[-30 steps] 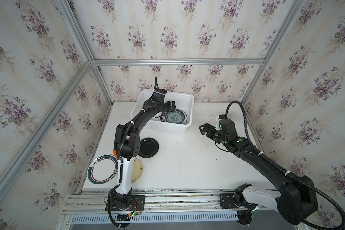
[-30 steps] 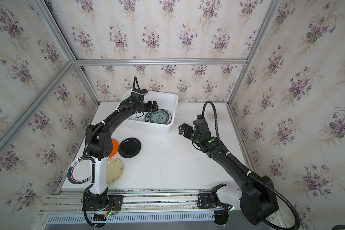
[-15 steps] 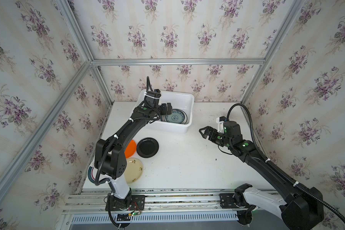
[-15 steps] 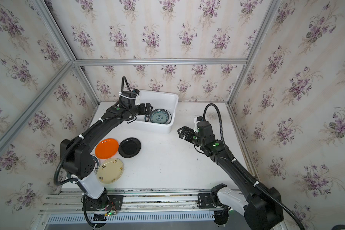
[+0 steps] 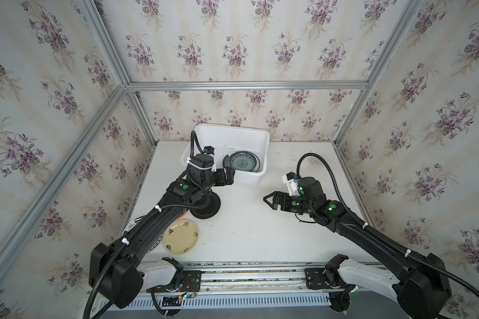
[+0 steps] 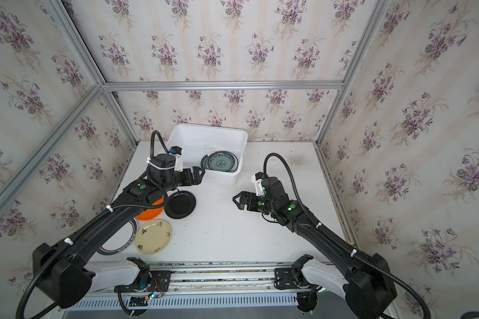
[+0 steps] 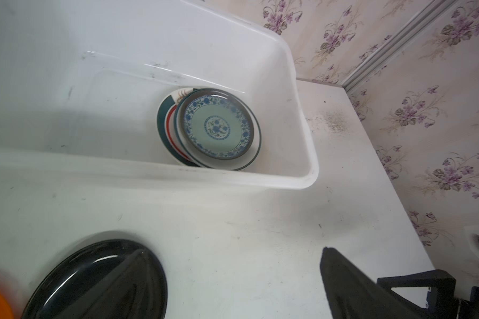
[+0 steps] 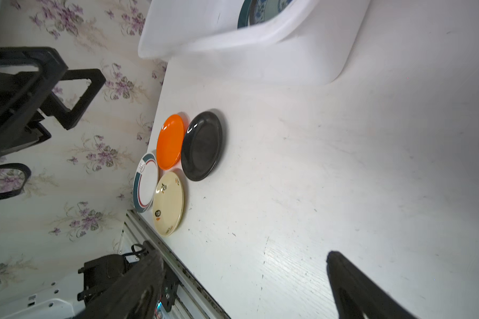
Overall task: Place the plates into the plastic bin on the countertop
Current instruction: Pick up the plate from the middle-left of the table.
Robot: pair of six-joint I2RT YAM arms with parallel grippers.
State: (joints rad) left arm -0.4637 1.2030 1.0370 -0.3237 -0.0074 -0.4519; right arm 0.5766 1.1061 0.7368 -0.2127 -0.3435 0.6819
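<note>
The left jaws stand spread wide and empty, just in front of the near wall of the plastic bin (image 5: 248,178) and close to the black plate (image 6: 181,205). The right jaws are spread too, holding nothing, over bare table (image 5: 246,229) right of centre. The bin sits at the back of the table. In its right end a teal-patterned plate (image 7: 217,127) lies on white, dark-rimmed plates (image 7: 162,124). On the table's left, beside the black plate, lie an orange plate (image 8: 170,142), a cream plate (image 5: 181,236) and a white teal-rimmed plate (image 8: 145,182).

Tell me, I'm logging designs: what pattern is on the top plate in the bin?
The top plate is pale teal with blue floral bands; left wrist view.
</note>
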